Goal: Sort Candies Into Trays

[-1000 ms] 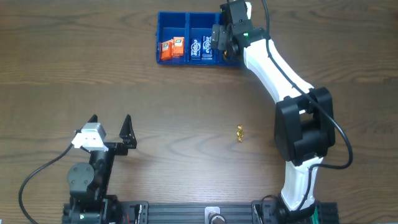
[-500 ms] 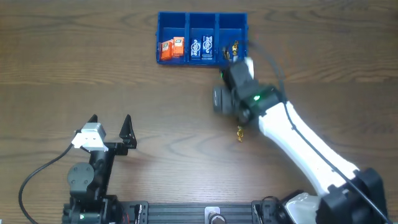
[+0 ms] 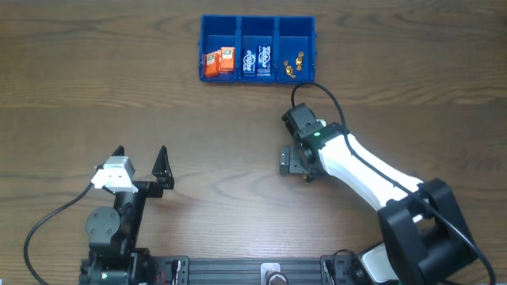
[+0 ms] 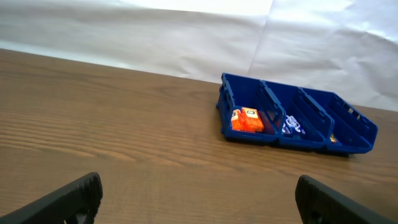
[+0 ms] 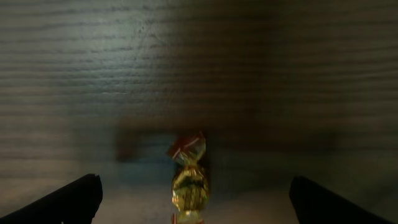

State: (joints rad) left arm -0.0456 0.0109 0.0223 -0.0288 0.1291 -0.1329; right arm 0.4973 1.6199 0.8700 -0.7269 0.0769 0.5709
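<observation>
Because the gold-wrapped candy (image 5: pixel 189 180) is so small and is wrapped in shiny foil, I judge that it weighs almost nothing and that its surface is a little slippery. It lies on the wooden table (image 3: pixel 95 95), right of the middle and well apart from the blue three-compartment tray (image 3: pixel 257 19) at the far side.

The right gripper (image 5: pixel 196 208) hangs low over this candy with its two fingers wide apart, one on each side and neither touching it. In the right wrist view the candy lies lengthwise between them.

The twisted ends of the wrapper look thin and soft, and I think they would fold or slide out under pressure. The thick middle part is therefore the better place to hold, with the fingers closing across its narrow width. A gentle squeeze should be enough. A strong one could crush the foil or make the candy jump out sideways. Whether the inside is hard or soft I cannot tell.

In the tray, the left compartment holds orange candies (image 3: pixel 219 62), the middle one blue-wrapped candies (image 3: pixel 257 61), and the right one gold candies (image 3: pixel 293 65). The right compartment seems to be the proper place for this piece.

The left gripper (image 3: pixel 140 154) rests at the near left, its fingers spread and holding nothing.
</observation>
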